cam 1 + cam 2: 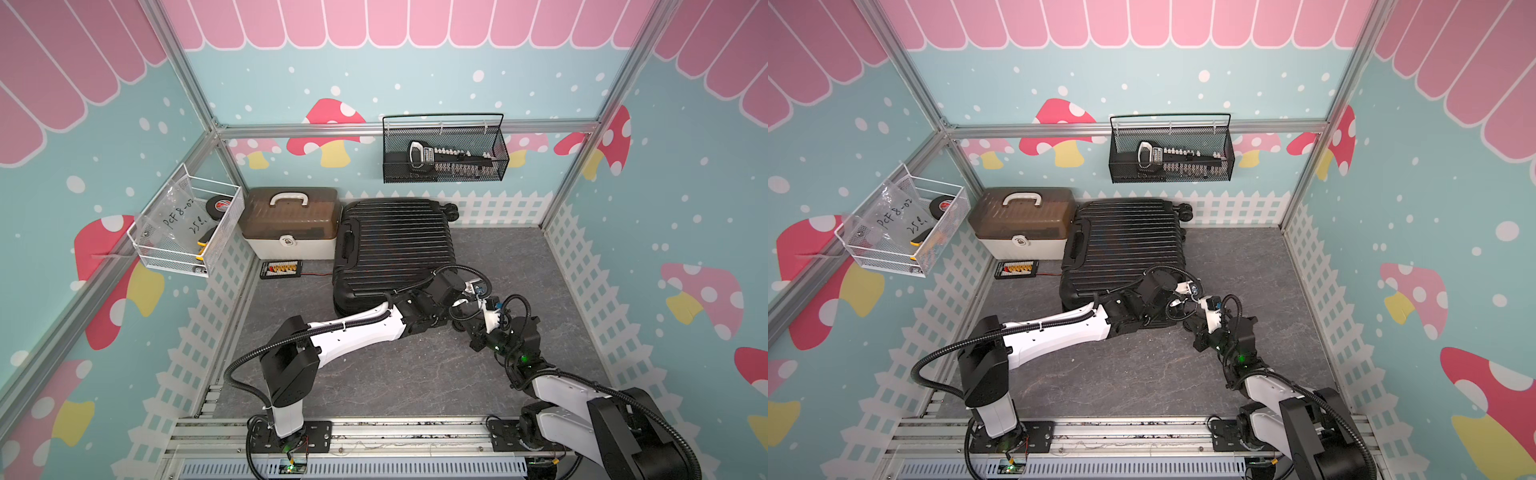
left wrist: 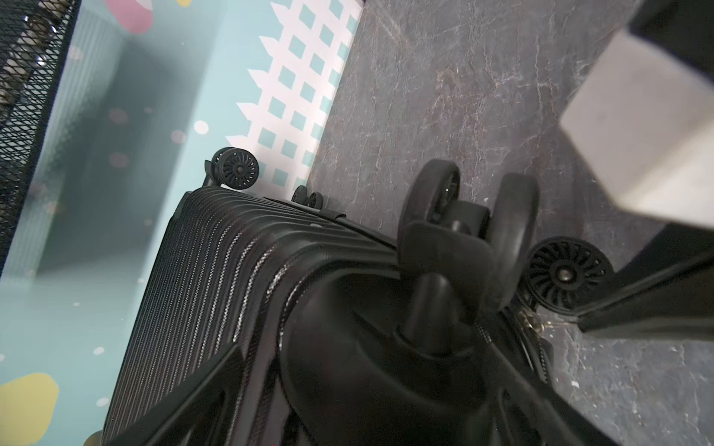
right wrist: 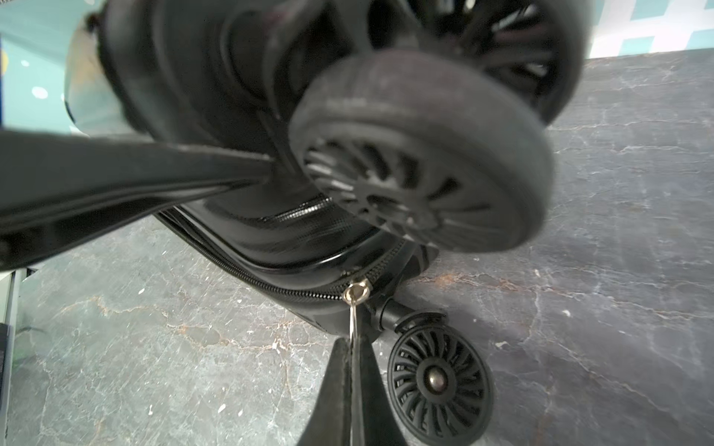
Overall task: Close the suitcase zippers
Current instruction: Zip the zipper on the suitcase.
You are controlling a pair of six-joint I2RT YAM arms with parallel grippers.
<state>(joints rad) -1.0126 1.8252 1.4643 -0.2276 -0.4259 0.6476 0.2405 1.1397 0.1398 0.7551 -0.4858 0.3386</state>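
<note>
The black ribbed suitcase (image 1: 395, 245) lies flat on the grey floor with its lid down, and both arms meet at its near right corner. In the right wrist view my right gripper (image 3: 353, 343) is shut on the thin metal pull of the zipper slider (image 3: 357, 291). The slider sits on the zip track (image 3: 251, 274) at that corner, just above a floor-side wheel (image 3: 440, 380). Past the slider the track looks joined. In the left wrist view my left gripper (image 2: 371, 355) is open, its fingers (image 2: 193, 390) wide on either side of the corner wheel housing (image 2: 444, 247).
A brown-lidded white box (image 1: 291, 224) stands against the suitcase's left side. A small black connector board (image 1: 280, 269) lies in front of the box. A white wire basket (image 1: 191, 224) hangs on the left wall and a black mesh basket (image 1: 444, 149) on the back wall.
</note>
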